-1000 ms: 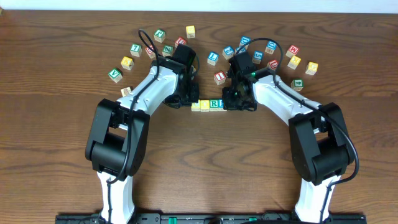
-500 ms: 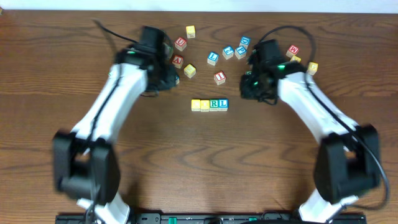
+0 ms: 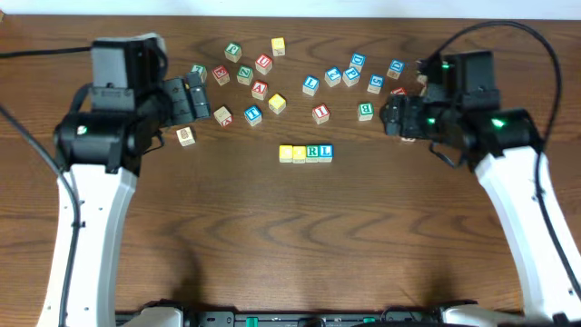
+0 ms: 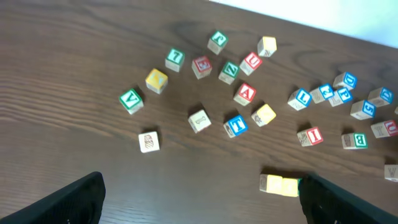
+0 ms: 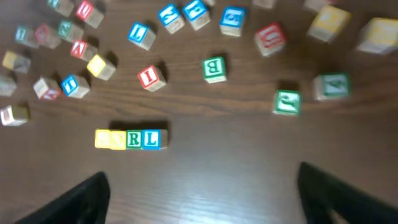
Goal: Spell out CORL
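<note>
The CORL row (image 3: 306,153) lies mid-table: two yellow-topped cubes, then a white cube with a green R and one with a blue L, side by side and touching. It also shows in the right wrist view as the CORL row (image 5: 131,139). The left wrist view gives only its two yellow cubes (image 4: 278,185); the others are hidden behind a finger. My left gripper (image 3: 201,95) hangs far to the left and back of the row, open and empty. My right gripper (image 3: 392,116) hangs to the right of it, open and empty too. Neither touches any cube.
Several loose letter cubes lie scattered behind the row, among them a red I cube (image 3: 320,113), a green B cube (image 3: 366,112) and a yellow cube (image 3: 277,104). A plain wooden cube (image 3: 185,135) sits below my left gripper. The table's far edge (image 3: 290,16) runs along the top.
Both grippers were shut at the ends of the row; they have opened and drawn away, the left up and leftward, the right up and rightward. The row has stayed put.
</note>
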